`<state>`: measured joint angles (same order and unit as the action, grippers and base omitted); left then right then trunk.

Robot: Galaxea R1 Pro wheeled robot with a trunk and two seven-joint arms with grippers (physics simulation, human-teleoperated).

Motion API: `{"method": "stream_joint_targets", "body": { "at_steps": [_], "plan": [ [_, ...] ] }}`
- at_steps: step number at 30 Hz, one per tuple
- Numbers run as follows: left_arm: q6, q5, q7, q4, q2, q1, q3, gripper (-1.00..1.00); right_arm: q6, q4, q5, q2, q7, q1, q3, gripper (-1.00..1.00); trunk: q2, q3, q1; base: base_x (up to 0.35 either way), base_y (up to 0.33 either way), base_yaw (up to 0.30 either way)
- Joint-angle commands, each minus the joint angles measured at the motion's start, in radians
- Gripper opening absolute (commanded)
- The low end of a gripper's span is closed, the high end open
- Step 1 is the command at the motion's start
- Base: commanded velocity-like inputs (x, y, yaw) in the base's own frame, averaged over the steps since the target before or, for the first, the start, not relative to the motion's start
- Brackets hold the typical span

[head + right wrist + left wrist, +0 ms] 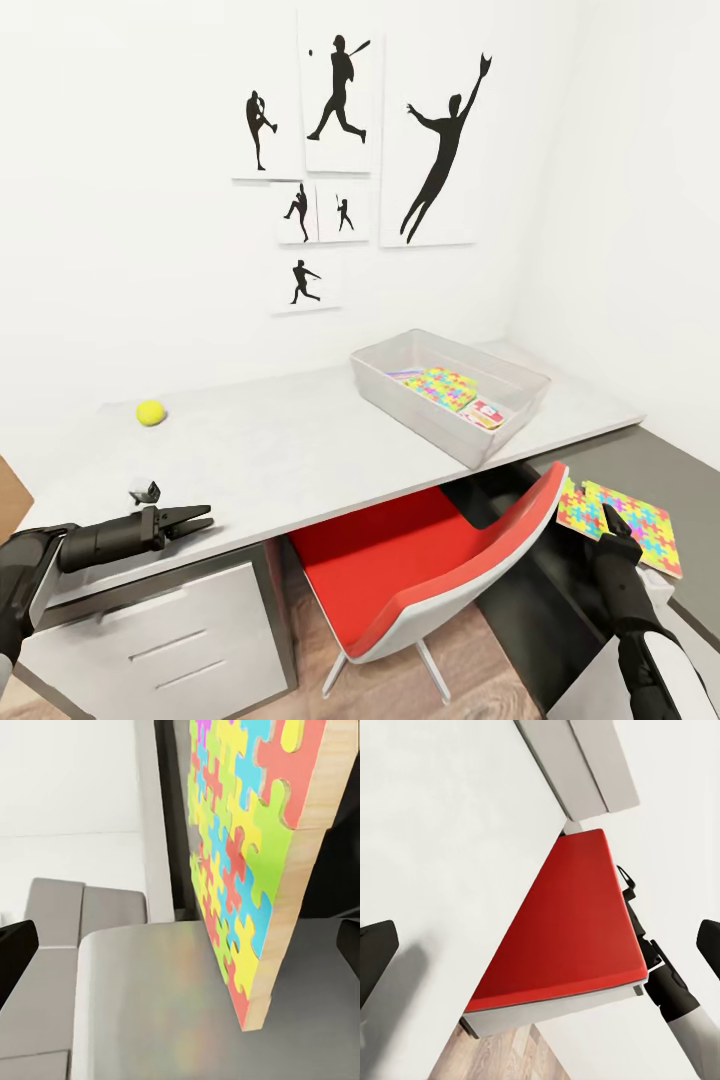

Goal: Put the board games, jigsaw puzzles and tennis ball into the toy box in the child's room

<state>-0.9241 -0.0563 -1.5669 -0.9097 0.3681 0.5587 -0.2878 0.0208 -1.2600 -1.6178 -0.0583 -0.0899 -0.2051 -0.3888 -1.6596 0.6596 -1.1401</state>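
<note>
The jigsaw puzzle (622, 522) is not yet held by the right gripper (612, 524), fingers wide open on either side of its edge, above the lower dark-grey section (650, 465) at about 4 o'clock from the toy box (450, 392). The toy box stands on the table (290, 450) and already holds another puzzle (440, 387) and a game box (486, 413). The tennis ball (151, 412) lies on the table at 9 o'clock from the box. The left gripper (190, 520) hovers over the table edge, fingers a little apart, holding nothing. The step in hand seems to be grasping this puzzle; next it must be lifted over the rim toward 10 o'clock, clear of the red chair (430, 560).
</note>
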Motion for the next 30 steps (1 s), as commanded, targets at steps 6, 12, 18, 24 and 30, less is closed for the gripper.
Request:
{"method": "stream_joint_targets", "body": {
  "at_steps": [6,12,18,24,30],
  "plan": [
    [-0.012,0.006,-0.004,0.0,0.0,0.0,0.001,1.0,0.002,0.006,-0.011,-0.001,-0.004,0.0,-0.001,1.0,0.0,0.001,0.0,0.0,0.0,0.0],
    [-0.012,0.006,-0.004,0.0,0.0,0.0,0.001,1.0,0.002,0.008,-0.011,-0.001,-0.004,0.0,-0.001,1.0,0.0,0.001,0.0,0.0,0.0,0.0],
    [-0.012,0.006,-0.004,0.001,-0.001,0.0,0.001,1.0,0.002,0.008,-0.011,0.0,-0.004,0.0,-0.001,1.0,0.0,0.001,0.0,0.0,0.0,0.0],
    [-0.012,0.006,-0.004,0.0,0.0,0.0,0.001,1.0,0.002,0.008,-0.011,0.0,-0.004,0.0,-0.001,1.0,0.0,0.001,0.0,0.063,0.0,0.0],
    [-0.012,0.006,-0.004,0.0,0.0,0.0,0.001,1.0,0.002,0.008,-0.01,0.0,-0.004,0.0,-0.001,1.0,0.0,0.001,0.0,0.017,0.0,0.0]
  ]
}}
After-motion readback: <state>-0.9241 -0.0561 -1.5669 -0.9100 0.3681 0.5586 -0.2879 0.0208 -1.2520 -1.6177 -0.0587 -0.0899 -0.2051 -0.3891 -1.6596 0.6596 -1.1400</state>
